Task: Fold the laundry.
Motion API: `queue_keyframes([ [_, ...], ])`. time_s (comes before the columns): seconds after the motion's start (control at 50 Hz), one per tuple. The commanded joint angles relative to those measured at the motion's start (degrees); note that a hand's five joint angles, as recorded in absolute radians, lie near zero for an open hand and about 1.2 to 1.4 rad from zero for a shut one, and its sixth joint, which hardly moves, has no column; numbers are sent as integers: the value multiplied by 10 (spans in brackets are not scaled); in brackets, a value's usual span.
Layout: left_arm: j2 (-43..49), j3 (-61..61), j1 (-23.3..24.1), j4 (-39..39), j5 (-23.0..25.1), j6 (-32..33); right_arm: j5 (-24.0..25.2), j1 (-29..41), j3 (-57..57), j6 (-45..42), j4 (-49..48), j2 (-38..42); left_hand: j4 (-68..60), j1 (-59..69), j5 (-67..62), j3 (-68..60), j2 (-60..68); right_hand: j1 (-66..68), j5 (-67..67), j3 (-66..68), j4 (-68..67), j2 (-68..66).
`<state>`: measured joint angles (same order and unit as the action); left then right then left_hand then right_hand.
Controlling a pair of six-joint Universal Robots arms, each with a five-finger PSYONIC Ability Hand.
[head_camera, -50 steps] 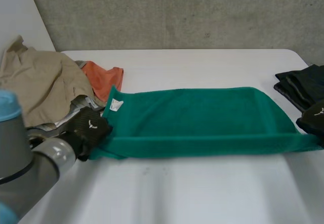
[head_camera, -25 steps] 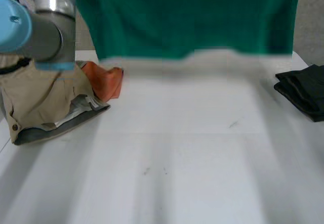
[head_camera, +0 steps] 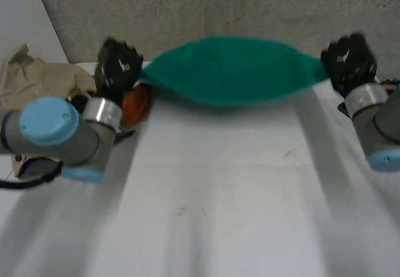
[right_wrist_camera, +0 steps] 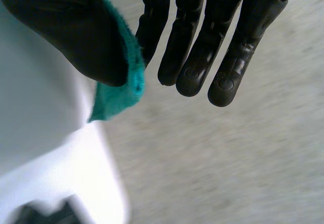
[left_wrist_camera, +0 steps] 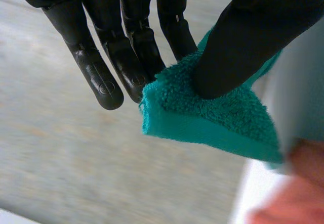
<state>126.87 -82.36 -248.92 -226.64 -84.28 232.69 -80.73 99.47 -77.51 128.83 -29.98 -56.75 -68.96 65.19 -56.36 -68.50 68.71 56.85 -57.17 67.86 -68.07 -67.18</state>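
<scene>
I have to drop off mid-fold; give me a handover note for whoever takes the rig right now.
Left hand: shut on one end of the towel, thumb pinching it against the fingers.
Right hand: shut on the other end, same pinch.
Towel hangs stretched between them above the table; tan garment and orange cloth lie by the left arm.
Done: towel picked up.
Left: lay it down, fold it, then fold the rest.

Right hand point(right_wrist_camera: 66, 27) pinches green towel point(right_wrist_camera: 119, 95) (thumb against fingers point(right_wrist_camera: 195, 42)); table point(right_wrist_camera: 50, 183) beneath
</scene>
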Motion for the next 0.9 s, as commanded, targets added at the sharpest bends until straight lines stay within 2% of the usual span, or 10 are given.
queue_keyframes([
  [0.02,-9,-124,15,6,-4,3,0,-2,-59,-6,140,-3,-110,148,-136,-115,113,231,-128,121,-119,-128],
  [0.12,-120,-230,14,41,-4,5,0,-28,-81,-16,294,-80,-110,148,-136,-115,113,231,-128,121,-119,-128],
  [0.18,-198,-285,15,134,-4,12,9,-75,-105,-24,409,-153,-110,148,-136,-115,113,231,-128,121,-119,-128],
  [0.2,-240,-302,15,201,-4,15,13,-87,-111,-31,437,-169,-110,148,-136,-115,113,231,-128,121,-119,-128],
  [0.28,-324,-326,15,375,-5,14,48,-125,-150,-102,552,-237,-110,148,-136,-115,113,231,-128,121,-119,-128],
  [0.36,-338,-334,15,496,1,16,70,-168,-183,-187,610,-271,-110,148,-136,-115,113,231,-128,121,-119,-128],
  [0.38,-335,-331,15,502,1,17,75,-181,-186,-204,613,-272,-110,148,-136,-115,113,231,-128,121,-119,-128],
  [0.5,-288,-280,20,444,-3,19,90,-185,-180,-200,564,-225,-110,148,-136,-115,113,231,-128,121,-119,-128],
  [0.76,-73,-70,36,191,-25,20,18,-82,8,-109,369,-13,-110,148,-136,-115,113,231,-128,121,-119,-128],
  [0.9,51,56,40,163,-51,28,4,-64,76,-111,240,68,-110,148,-136,-115,113,231,-128,121,-119,-128],
])
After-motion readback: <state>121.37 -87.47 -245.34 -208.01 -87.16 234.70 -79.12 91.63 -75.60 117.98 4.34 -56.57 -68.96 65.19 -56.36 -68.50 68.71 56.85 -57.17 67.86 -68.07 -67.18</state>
